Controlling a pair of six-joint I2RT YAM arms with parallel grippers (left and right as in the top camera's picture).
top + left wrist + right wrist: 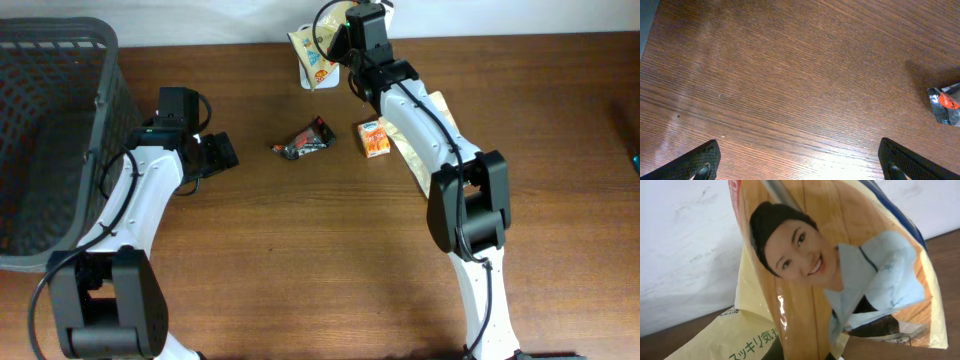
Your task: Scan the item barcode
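Jaws on right arm are clamping yellow pouch (316, 60), upper centre, pouch extending left; left jaws are gaping, farther off.

Two arms, a left arm (140, 195) and a right arm (425, 125). One dark mesh basket (60, 42). Four packaged goods: two yellow pouches — the far pouch (318, 58) and a second pouch (442, 108) — one small orange box (375, 138), and one dark wrapped snack (303, 140). One wooden table (300, 250).
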